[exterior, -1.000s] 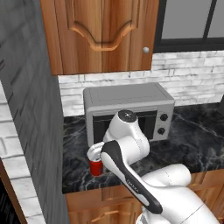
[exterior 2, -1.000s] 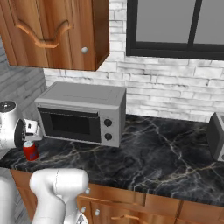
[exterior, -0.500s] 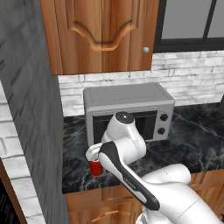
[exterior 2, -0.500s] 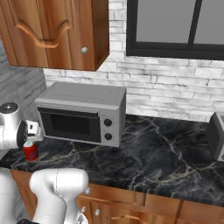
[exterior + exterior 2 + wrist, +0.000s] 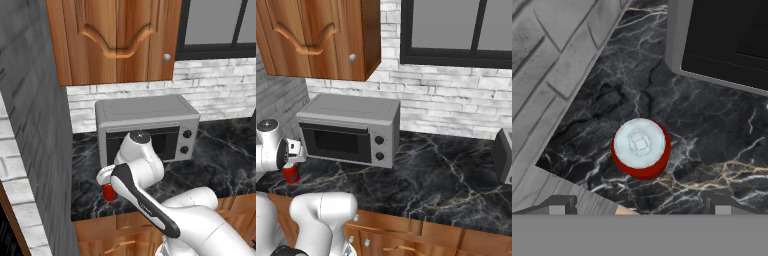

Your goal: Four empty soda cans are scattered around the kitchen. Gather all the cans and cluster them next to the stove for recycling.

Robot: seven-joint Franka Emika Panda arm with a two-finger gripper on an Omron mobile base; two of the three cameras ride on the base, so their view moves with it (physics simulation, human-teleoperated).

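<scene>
- Overhead, the hand view looks straight down on one soda can (image 5: 641, 147), upright on the black marble counter (image 5: 712, 125), its silvery top and pull tab facing the camera and a rim of red body showing round it.
- That same view puts the gripper (image 5: 639, 205) above the can with its two dark fingertips (image 5: 558, 205) spread as wide as they go, one on either side of the can; nothing is between them and neither touches it.
- From the left base view the can (image 5: 109, 192) is a small red cylinder just in front of the toaster oven's (image 5: 145, 127) left front corner, near the counter's front edge, half hidden by the arm's wrist above it.
- From the right base view the can (image 5: 291, 173) is seen from the side, left of the toaster oven (image 5: 351, 129) and just under the white hand; this view also shows a second grey appliance (image 5: 503, 156) at the far right of the counter, well apart from the toaster oven.
- Both base views show the grey brick wall (image 5: 30, 125) flanking the counter on the side of the can away from the toaster oven; the hand view shows the same grey wall (image 5: 557, 65) beside the can.
- Both base views show a brown wooden cabinet (image 5: 117, 37) above the toaster oven and a dark-framed window (image 5: 456, 30) beside it.
- No brand, label or writing can be read on the can or the toaster oven; the oven's two knobs (image 5: 379, 148) are unmarked at this size.
</scene>
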